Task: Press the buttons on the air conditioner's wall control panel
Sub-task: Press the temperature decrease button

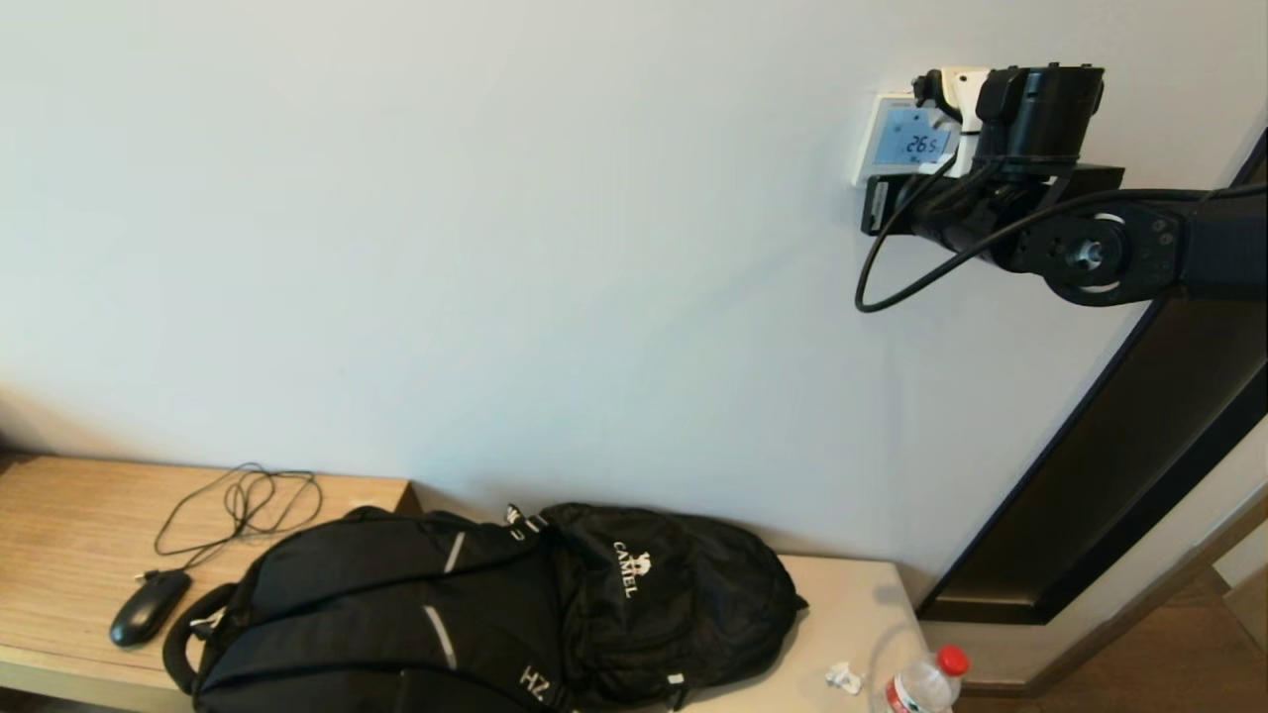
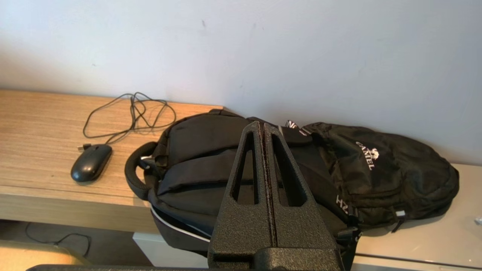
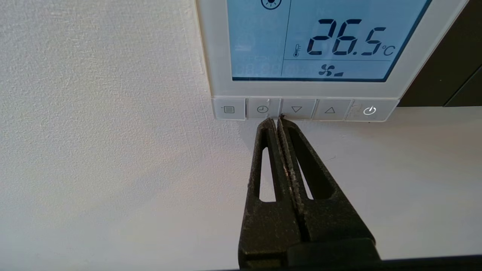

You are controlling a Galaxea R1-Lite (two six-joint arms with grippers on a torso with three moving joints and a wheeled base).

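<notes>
The white wall control panel (image 1: 903,137) hangs high on the wall, its pale-blue screen (image 3: 320,41) lit and reading 26.5 °C. A row of several white-grey buttons (image 3: 305,109) runs along its bottom edge. My right gripper (image 3: 277,119) is shut and empty, its tips at the lower edge of the row, at the seam between the clock button (image 3: 262,109) and the down-arrow button (image 3: 296,109). In the head view the right wrist (image 1: 1030,129) covers the panel's right part. My left gripper (image 2: 263,125) is shut and empty, parked low above the black backpack (image 2: 301,173).
The black piece just below the panel is part of my right arm. A dark door frame (image 1: 1119,465) lies to the right. On the wooden bench (image 1: 69,525) is a wired mouse (image 1: 149,606), on the pale cabinet to its right is a bottle (image 1: 926,681), and the backpack lies across both.
</notes>
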